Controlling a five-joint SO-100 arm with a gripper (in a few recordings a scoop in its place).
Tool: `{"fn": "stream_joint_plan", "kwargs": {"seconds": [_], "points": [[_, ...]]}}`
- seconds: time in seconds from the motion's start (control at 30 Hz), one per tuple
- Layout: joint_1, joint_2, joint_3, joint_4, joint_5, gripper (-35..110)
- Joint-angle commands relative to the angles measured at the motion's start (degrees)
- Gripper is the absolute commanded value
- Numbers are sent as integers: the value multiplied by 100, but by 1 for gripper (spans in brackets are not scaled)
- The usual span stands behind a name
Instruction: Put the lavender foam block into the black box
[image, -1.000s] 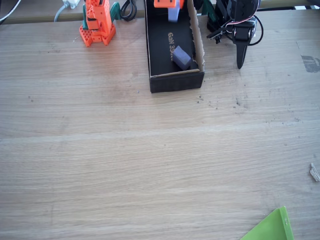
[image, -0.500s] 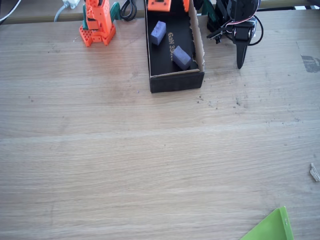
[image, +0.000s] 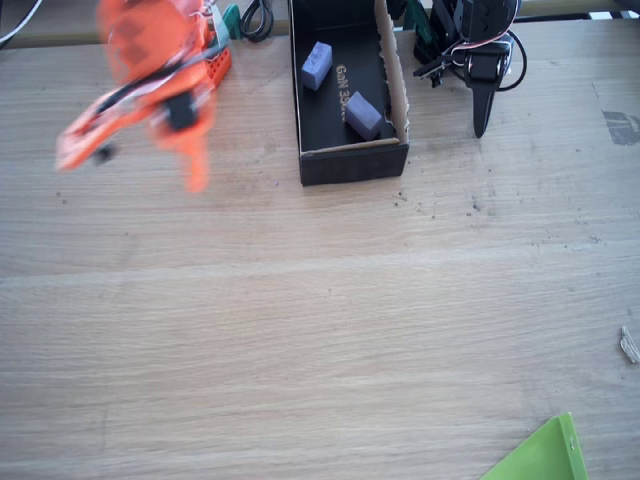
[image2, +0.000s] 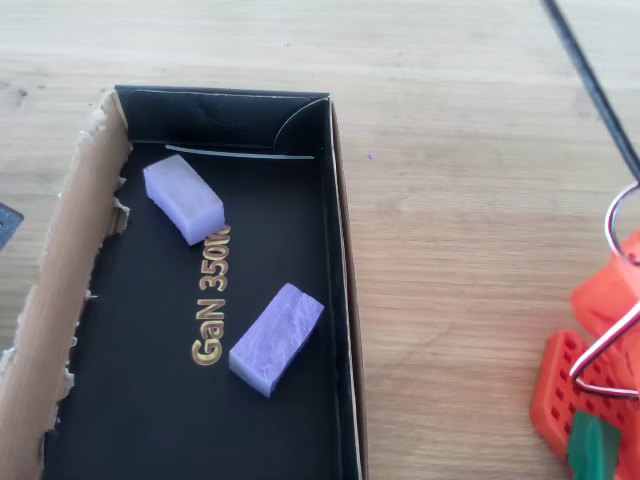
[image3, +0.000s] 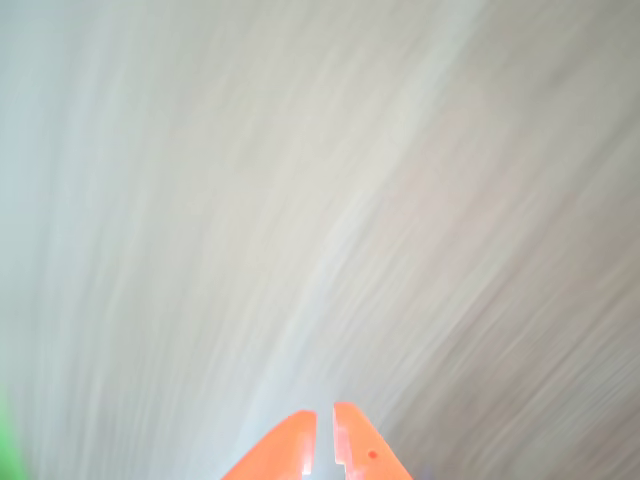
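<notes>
Lavender foam block (image2: 183, 198) lies flat on the black box (image2: 338, 300) floor near the 12 o'clock end wall in the overhead view, long axis running 10 to 4 o'clock. Darker purple block (image2: 276, 338) sits apart from it toward 5 o'clock, axis 11 to 5. Gold lettering (image2: 211, 307) runs between them. Orange gripper (image3: 321, 438) is over bare wooden table (image: 320, 330), motion-blurred, fingertips nearly together with nothing between them.

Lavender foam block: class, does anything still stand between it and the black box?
Nothing visible does. The lavender foam block already lies on the floor of the black box, apart from the darker purple block. The gripper is empty, its jaws nearly closed.
</notes>
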Motion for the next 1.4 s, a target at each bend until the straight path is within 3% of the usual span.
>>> {"fn": "stream_joint_plan", "kwargs": {"seconds": [0.0,0.23,0.43,0.57,0.9,1.37], "points": [[650,-53,114,53,352,0],[325,-352,756,-606,290,0],[-88,114,2839,-2760,527,0],[-132,1406,4632,-3964,510,0],[-44,4948,6548,-3375,114,0],[176,8745,9905,-4236,44,0]]}}
